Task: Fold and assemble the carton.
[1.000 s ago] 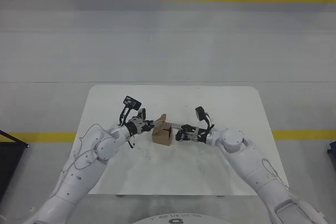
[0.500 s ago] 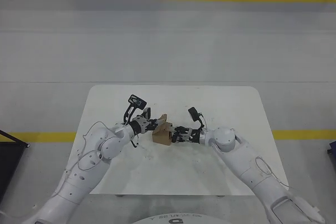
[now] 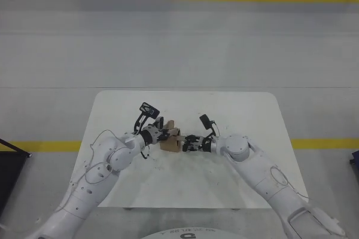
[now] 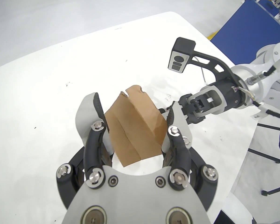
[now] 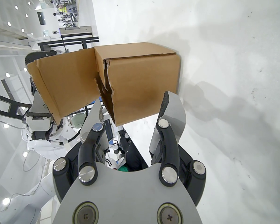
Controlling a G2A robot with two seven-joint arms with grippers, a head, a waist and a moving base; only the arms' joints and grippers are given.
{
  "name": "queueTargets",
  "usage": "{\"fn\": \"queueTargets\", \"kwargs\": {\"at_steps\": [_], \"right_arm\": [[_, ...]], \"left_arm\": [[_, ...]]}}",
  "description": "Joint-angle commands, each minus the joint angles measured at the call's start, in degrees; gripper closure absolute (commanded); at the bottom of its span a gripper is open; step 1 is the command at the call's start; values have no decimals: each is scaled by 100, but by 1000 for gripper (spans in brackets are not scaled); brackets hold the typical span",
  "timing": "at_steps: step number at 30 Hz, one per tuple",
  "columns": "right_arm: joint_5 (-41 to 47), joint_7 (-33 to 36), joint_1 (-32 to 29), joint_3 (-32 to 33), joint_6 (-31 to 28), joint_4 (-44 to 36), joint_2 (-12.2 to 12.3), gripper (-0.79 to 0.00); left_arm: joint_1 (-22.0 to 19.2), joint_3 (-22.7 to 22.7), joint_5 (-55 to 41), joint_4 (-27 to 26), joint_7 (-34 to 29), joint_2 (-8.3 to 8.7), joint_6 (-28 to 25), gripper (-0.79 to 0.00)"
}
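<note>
A small brown carton [image 3: 171, 142] lies on the white table [image 3: 227, 179] near its middle, between my two grippers. Its body [image 5: 142, 80] is squared up, with one side against the tabletop. One long flap [image 5: 63, 82] stands open, pointing at the left arm. My left gripper [image 4: 135, 103] is open, and that flap [image 4: 135, 129] runs between its fingers, reaching deep toward the palm. My right gripper [image 5: 133, 99] is open at the opposite end of the carton. One fingertip [image 5: 166, 101] overlaps the carton's lower corner; the other is partly hidden behind the carton.
Bare white tabletop [image 4: 37, 82] lies all around the carton. A blue panel [image 4: 242, 31] stands off the table's edge on the right arm's side. A yellow floor line [image 3: 329, 143] runs behind the table, and a dark stand [image 3: 3, 152] sits at the far left.
Both arms have closed in on the carton. The right gripper came from a short gap up to its end, the left gripper slid over the flap, and the carton shifted slightly.
</note>
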Motion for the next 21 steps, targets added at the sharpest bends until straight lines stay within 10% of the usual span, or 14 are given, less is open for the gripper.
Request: {"fn": "queueTargets", "kwargs": {"at_steps": [1,6,9,21], "right_arm": [[-4,-4,12,-11,9,8,-6,-483],[-29,-34,26,-34,34,21,-20,-486],[-46,-57,18,-38,19,9,-25,-489],[-100,-100,-91,24,-75,-105,-11,-493]], "left_arm": [[5,-14,1,-2,-2,1,-13,-409],[45,-66,29,-71,-43,15,-43,-259],[100,-111,53,-156,-70,29,-50,0],[295,-257,140,-451,-208,77,-34,0]]}}
